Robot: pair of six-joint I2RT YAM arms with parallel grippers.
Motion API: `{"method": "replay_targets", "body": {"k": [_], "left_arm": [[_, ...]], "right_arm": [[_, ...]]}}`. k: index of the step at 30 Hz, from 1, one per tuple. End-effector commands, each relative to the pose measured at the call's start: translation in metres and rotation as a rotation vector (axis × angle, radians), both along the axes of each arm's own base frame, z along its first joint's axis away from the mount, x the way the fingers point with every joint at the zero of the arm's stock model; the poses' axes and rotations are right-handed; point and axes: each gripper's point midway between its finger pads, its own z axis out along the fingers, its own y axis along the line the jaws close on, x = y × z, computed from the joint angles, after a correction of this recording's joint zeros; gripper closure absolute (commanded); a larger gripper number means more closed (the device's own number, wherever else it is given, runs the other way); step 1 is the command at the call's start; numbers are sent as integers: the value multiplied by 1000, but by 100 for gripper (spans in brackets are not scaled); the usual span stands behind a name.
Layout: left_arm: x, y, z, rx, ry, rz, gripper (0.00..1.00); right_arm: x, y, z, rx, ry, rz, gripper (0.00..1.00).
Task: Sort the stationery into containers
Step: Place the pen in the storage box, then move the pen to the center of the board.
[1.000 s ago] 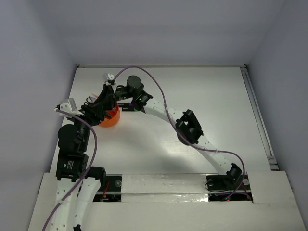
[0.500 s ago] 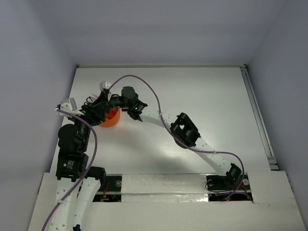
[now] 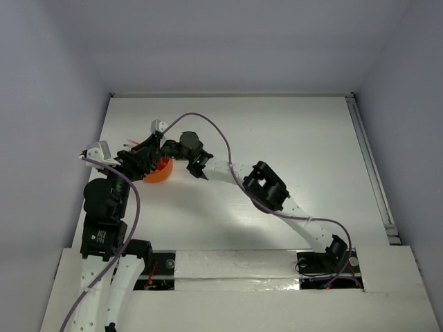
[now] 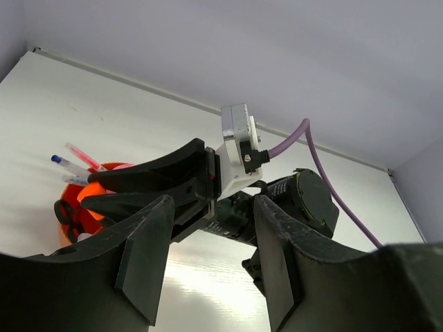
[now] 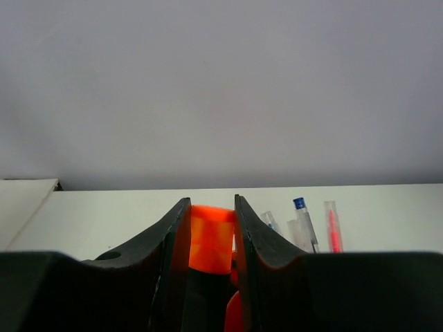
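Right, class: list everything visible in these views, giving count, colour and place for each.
Holder: one, orange, left part of table.
Pens: at least three, blue-capped, red, clear, standing in holder.
Scissors: one, black handles, in holder.
Orange item: one, clamped over the holder, kind unclear.
Table: one, white.
Cables: two, purple, along the arms.
Left pincer: one, black, open, beside holder.
Right pincer: one, black, shut on orange item, at holder.

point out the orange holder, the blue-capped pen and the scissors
orange holder (image 3: 159, 173), top view, near side of its wall
blue-capped pen (image 5: 300, 205), right wrist view, its blue cap
scissors (image 4: 59, 207), left wrist view, black handle
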Motion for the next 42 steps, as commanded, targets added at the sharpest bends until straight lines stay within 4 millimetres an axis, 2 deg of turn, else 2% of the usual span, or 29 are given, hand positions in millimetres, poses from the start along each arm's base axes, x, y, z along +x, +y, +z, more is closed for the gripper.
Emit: {"method": "replay_targets", "body": {"k": [1,5,8,11,12,17,22,23,24,26,27,28,29,30,31,32,33,34,35,36,37,38,39,41,42], "left_arm": [[3,0,13,6,-42,1,54],[2,0,13,5,-43,1,54],[2,0,12,6,-42,-1,54],[1,0,13,5,-46,-2,54],[1,-1,14,4,-48,-5,54],[2,-3,13,1,-48,-15,54],[2,-1,14,-1,-51,-7,54],[1,-1,13,-1,-51,-9,54],[1,-1,14,-1,-55,-9,54],[1,1,14,-1,-55,-3,54],[1,0,14,-1,-57,-4,54],[1,0,14,-1,-57,-6,54],[1,0,14,-1,-57,-6,54],[1,0,14,-1,-57,-7,54],[1,-1,14,-1,-58,-10,54],[0,-1,14,-2,-58,-12,54],[0,-1,14,-2,-61,-13,54],[0,-1,15,-2,-63,-15,54],[-1,-2,15,-2,-65,-16,54],[-1,-2,15,-3,-66,-16,54],[-1,-2,17,-2,-71,-18,54],[-1,-2,17,-1,-71,-19,54],[-1,-2,17,-3,-72,-19,54],[-1,-2,18,0,-74,-19,57],[0,-2,17,0,-71,-19,58]], "right_arm": [[-2,-10,55,97,-74,-43,97],[-9,-12,49,80,-85,-53,96],[-12,-23,41,77,-76,-72,92],[-17,-35,41,76,-79,-88,82],[-19,-37,41,72,-79,-89,74],[-24,-40,53,71,-79,-71,49],[-30,-42,61,48,-48,-47,38],[-31,-45,69,49,-50,-48,37],[-33,-46,64,25,-37,-49,37],[-36,-53,67,22,-27,-54,34],[-40,-59,67,3,-7,-53,35],[-35,-67,67,-6,25,-61,38],[-35,-73,66,-17,44,-61,47],[-26,-90,77,-15,58,-78,55],[-25,-102,56,-60,122,-70,69],[-20,-114,53,-71,152,-74,79],[-1,-135,46,-92,200,-104,88],[-3,-147,44,-124,244,-65,94],[4,-157,34,-168,284,-72,96],[11,-166,15,-242,356,-95,97],[24,-179,4,-285,360,-128,99],[32,-181,2,-320,365,-145,99],[30,-187,-24,-432,445,-163,99],[50,-195,-54,-551,447,-245,98],[55,-197,-56,-601,463,-268,98]]}}
